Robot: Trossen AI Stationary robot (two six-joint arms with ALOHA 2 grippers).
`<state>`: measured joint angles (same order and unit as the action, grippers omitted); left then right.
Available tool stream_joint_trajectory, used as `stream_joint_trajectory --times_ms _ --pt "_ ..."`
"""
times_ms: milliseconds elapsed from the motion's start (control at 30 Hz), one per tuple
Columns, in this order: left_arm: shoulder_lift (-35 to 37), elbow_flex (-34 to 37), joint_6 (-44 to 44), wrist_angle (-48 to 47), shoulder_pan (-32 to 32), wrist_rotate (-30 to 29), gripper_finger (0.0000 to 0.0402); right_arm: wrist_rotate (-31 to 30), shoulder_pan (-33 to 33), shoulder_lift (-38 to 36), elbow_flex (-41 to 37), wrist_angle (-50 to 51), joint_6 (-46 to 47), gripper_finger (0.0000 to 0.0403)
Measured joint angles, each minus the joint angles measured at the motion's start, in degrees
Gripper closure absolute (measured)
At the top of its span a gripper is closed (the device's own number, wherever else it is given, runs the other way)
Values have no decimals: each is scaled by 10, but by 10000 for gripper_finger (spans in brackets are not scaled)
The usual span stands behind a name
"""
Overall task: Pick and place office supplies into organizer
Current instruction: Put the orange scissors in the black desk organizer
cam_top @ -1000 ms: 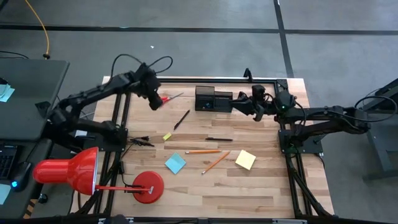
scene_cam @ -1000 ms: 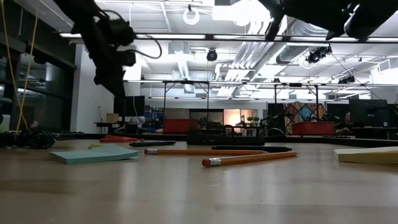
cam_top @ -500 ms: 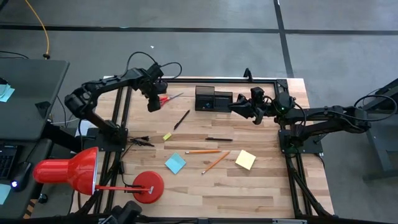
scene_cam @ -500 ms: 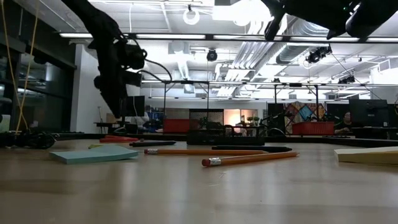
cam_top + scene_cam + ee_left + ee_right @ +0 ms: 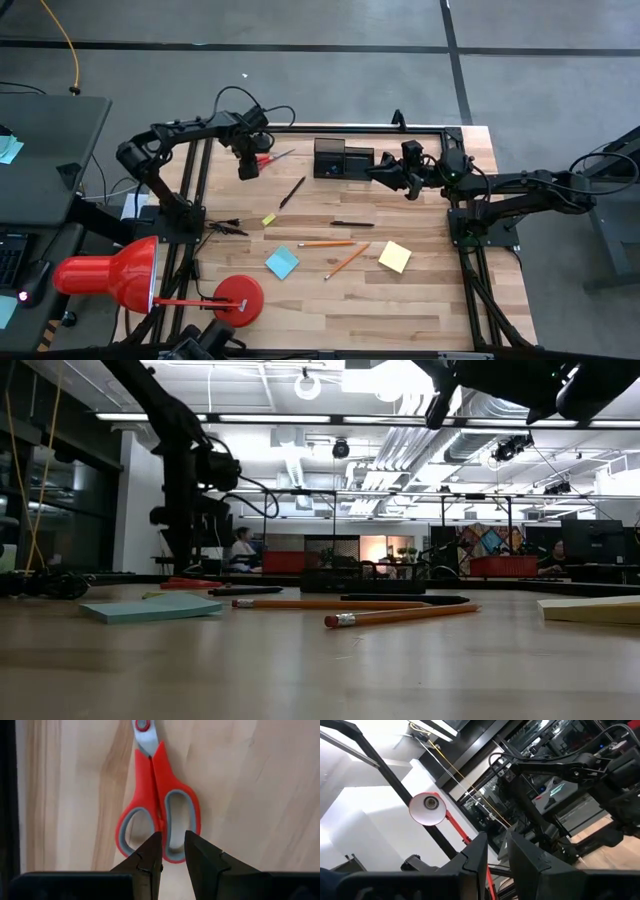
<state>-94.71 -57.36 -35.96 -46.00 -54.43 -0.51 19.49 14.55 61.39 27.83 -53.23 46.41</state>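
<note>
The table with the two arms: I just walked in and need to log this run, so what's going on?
The left end effector hangs just above the red-handled scissors on the wooden table, fingers slightly parted, not gripping them. The right end effector waits beside the small black rectangular organizer, holding nothing. Two orange pencils, two black pens and the blue and yellow sticky-note pads lie loose on the table.

Bare surface (image 5: 440,290) is being left open well in front of the left hand (image 5: 172,851). Directly below its narrowly parted fingers, passage is being blocked by the red-handled scissors (image 5: 157,805); to the right, beyond the black pen (image 5: 292,191), the organizer (image 5: 342,158) is standing in the way.
</note>
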Motion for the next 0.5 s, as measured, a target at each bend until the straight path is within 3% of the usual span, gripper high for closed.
stream_joint_trajectory --times_ms 500 --pt "-15 0 -7 14 -7 -28 328 -4 0 0 0 3 -1 336"
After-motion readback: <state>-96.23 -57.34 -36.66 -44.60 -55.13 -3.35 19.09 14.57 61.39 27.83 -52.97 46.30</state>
